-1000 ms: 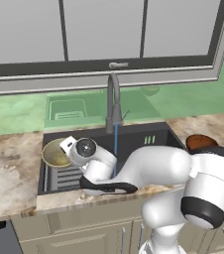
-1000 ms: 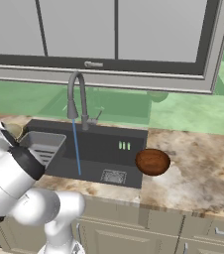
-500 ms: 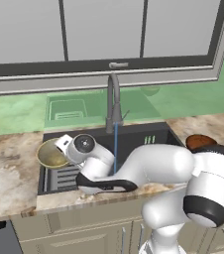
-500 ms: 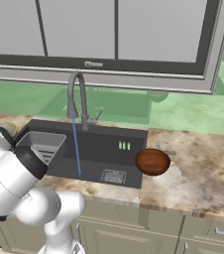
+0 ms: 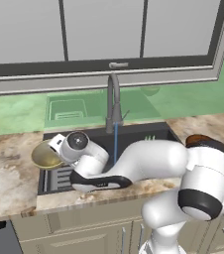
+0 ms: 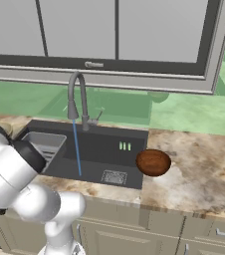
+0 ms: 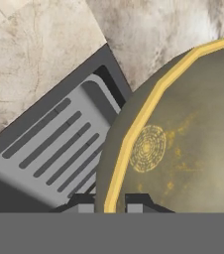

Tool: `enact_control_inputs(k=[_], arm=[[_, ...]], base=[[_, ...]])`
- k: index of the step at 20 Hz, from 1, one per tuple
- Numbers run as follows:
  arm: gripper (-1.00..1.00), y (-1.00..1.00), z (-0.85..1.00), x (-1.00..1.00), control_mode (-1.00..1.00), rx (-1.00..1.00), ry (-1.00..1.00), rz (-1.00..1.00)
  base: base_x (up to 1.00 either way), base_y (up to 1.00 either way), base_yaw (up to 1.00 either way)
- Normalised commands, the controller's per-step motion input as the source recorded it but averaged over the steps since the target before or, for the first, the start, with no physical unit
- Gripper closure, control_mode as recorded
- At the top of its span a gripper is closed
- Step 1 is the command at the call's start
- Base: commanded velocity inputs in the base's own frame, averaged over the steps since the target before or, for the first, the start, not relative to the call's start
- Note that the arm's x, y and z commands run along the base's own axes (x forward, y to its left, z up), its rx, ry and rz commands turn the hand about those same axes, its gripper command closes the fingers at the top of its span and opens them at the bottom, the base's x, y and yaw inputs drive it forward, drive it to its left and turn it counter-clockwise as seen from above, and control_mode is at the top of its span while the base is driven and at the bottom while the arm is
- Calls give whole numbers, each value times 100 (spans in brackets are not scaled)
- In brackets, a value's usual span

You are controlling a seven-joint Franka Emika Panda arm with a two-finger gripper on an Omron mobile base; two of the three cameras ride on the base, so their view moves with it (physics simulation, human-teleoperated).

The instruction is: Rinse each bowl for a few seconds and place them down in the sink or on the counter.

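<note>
One bowl [image 5: 45,155] over the sink's [image 5: 148,133] left edge (above tray [image 7: 54,149]) — other bowl [image 6: 153,162] on right counter [image 6: 204,169].

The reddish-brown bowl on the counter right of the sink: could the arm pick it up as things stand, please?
Probably not yet: the gripper is shut on the olive-gold bowl at the sink's left end. The reddish-brown bowl itself sits unobstructed on the counter.

base views: behind arm, left and right, sharing sink [image 5: 148,133] | hand view: close above counter [image 7: 44,39]

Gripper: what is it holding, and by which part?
The shiny olive-gold round bowl, pinched at its rim between the fingers, one on each side of the wall.
</note>
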Motion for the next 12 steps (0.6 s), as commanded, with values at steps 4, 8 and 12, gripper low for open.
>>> enact_control_inputs(k=[4, 8, 12], arm=[[100, 17, 0, 0, -100, 0, 2, 3], [100, 16, 0, 3, -100, 0, 4, 3], [100, 18, 0, 5, -100, 0, 7, 4]], base=[[0, 0, 0], [0, 0, 0], [0, 0, 0]])
